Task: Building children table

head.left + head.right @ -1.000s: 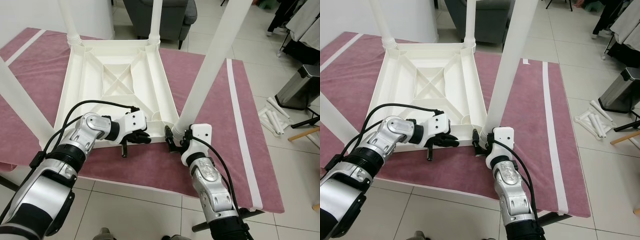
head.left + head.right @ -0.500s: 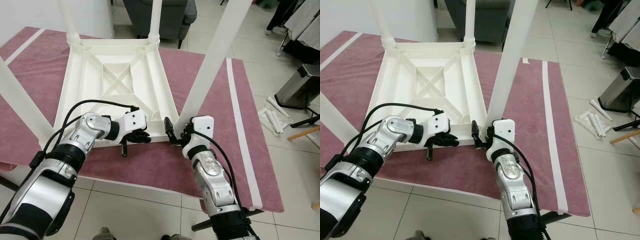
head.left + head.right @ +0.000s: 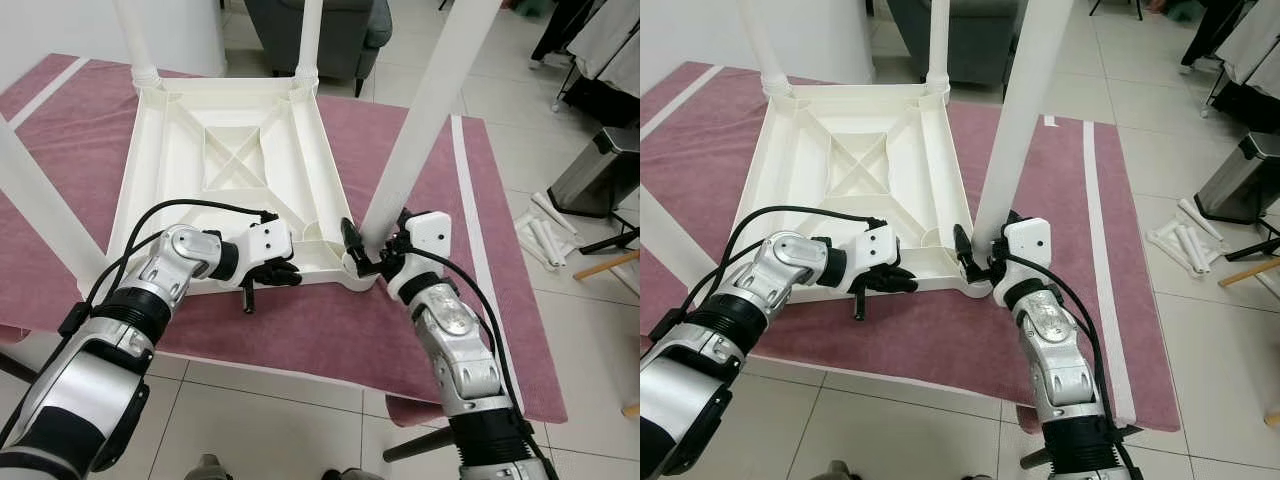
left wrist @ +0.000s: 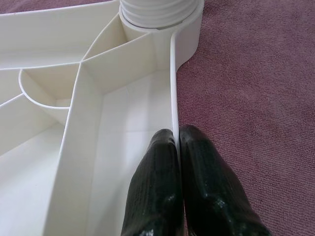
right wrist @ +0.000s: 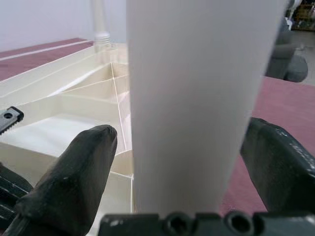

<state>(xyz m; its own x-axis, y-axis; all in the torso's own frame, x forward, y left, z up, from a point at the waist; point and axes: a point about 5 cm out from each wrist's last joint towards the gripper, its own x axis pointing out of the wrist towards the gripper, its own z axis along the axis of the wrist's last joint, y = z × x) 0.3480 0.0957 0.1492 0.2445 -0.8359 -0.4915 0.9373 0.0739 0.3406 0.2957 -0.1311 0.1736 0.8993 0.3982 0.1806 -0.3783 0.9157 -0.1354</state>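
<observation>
A white plastic children's table point(image 3: 230, 160) lies upside down on a maroon rug point(image 3: 300, 330), its legs pointing up. My left gripper point(image 3: 288, 275) is shut on the table's near rim point(image 4: 173, 88), one finger inside and one outside. My right gripper point(image 3: 375, 228) is open astride the base of the near-right leg point(image 3: 420, 120). In the right wrist view the leg point(image 5: 197, 98) stands between the two fingers; one fingertip point(image 5: 96, 147) shows a thin gap to the leg, the other lies against it.
Three more legs rise at the far left point(image 3: 135, 40), far right point(image 3: 310, 40) and near left point(image 3: 40, 200). A grey armchair point(image 3: 320, 30) stands behind. On the tiles to the right are a metal bin point(image 3: 600, 170) and loose white parts point(image 3: 548, 235).
My right gripper has risen a little at the base of the near-right leg. The left gripper has stayed on the rim.
</observation>
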